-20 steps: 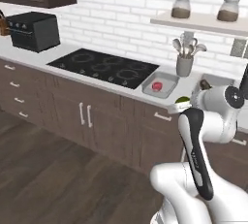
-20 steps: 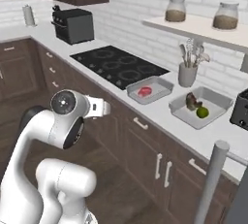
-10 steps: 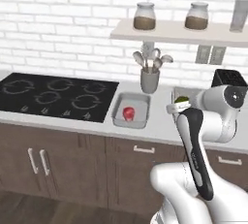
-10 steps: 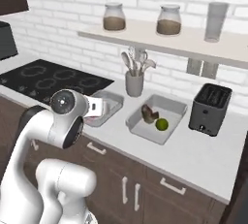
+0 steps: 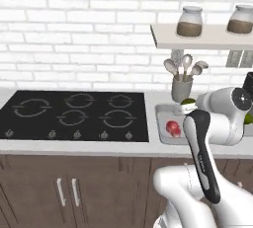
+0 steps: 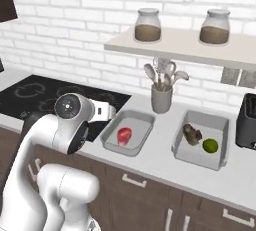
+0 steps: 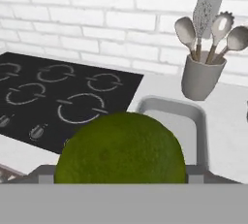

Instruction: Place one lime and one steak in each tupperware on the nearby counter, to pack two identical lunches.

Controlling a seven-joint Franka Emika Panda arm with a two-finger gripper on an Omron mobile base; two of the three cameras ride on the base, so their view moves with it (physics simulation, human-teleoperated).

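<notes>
You have a lime (image 7: 120, 149) clamped in the gripper (image 7: 120, 172), and it sits big and green right at the bottom of the hand view. In the left base view you can see a bit of that lime (image 5: 187, 101) peeking over the white arm. The gripper is above the counter (image 6: 165, 167), near the left tupperware (image 6: 111, 131). That tray has the red-pink steak (image 6: 124, 135) lying in it. The right tupperware (image 6: 220, 125) sits just beside it on the counter and holds the dark brown steak (image 6: 192, 133) and the other lime (image 6: 210, 146), close together. A grey cup of spoons (image 6: 162, 96) stands behind the two trays. The black stove top (image 5: 74, 115) is to the left, and a black toaster (image 6: 247, 120) is at the far right
</notes>
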